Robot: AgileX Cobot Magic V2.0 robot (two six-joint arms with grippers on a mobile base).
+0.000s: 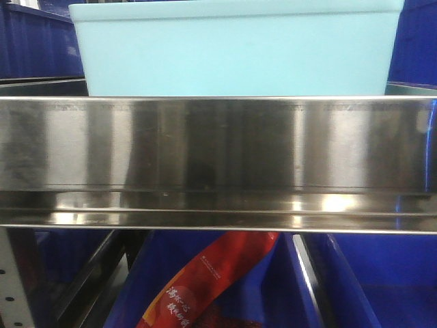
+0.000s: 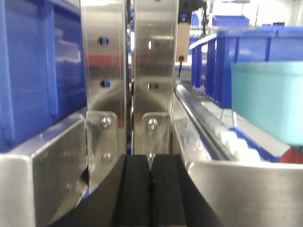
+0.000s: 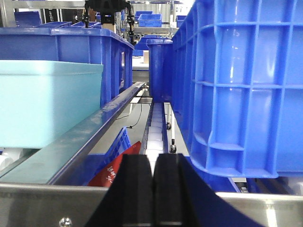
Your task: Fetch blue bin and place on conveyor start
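Observation:
The blue bin [image 1: 235, 49], a pale aqua tub, stands on a shelf just behind a shiny steel rail, filling the top of the front view. It shows at the right of the left wrist view [image 2: 270, 99] and at the left of the right wrist view [image 3: 47, 101]. My left gripper [image 2: 150, 163] is shut and empty, facing steel uprights left of the bin. My right gripper [image 3: 154, 163] is shut and empty, right of the bin, beside a dark blue crate. The conveyor start is out of view.
The steel shelf rail [image 1: 218, 164] spans the front view. Dark royal-blue crates flank the bin [image 2: 33, 71] [image 3: 246, 80]. Below the rail a lower blue crate holds a red packet [image 1: 205, 280]. A roller track [image 2: 222, 132] runs along the shelf.

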